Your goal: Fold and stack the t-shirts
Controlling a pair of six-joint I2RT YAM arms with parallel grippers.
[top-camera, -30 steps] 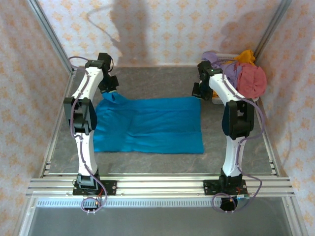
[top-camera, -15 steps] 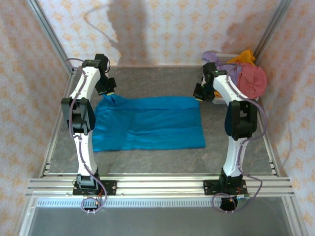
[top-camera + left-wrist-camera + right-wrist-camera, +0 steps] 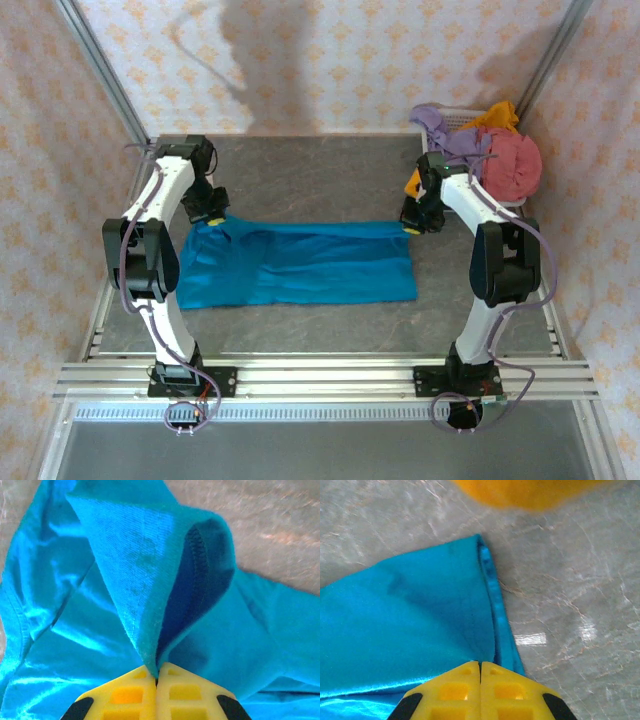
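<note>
Shirt in work: the teal t-shirt point(image 3: 300, 265) is lying spread out on the grey bench point(image 3: 310, 170), between the two arms, with its long side running from left to right.
Left arm: the left pincer point(image 3: 156, 672) is pinching the far left corner of the teal t-shirt. Its yellow fingers are pressing together on the cloth, and the cloth is rising to them as a folded peak with the darker inner side showing.
Right arm: the right pincer point(image 3: 480, 665) is pinching the far right corner of the teal t-shirt. Its yellow fingers are closing on the cloth just beside the hem, and the bare bench is showing to the right of that hem.
Other shirts: the lavender t-shirt point(image 3: 440, 130), the orange-yellow t-shirt point(image 3: 497, 115) and the dusty red t-shirt point(image 3: 512, 165) are lying in a heap in the white basket point(image 3: 458, 113) at the far right corner of the bench, well apart from the left arm. The dusty red t-shirt is hanging over the right side of the basket.
</note>
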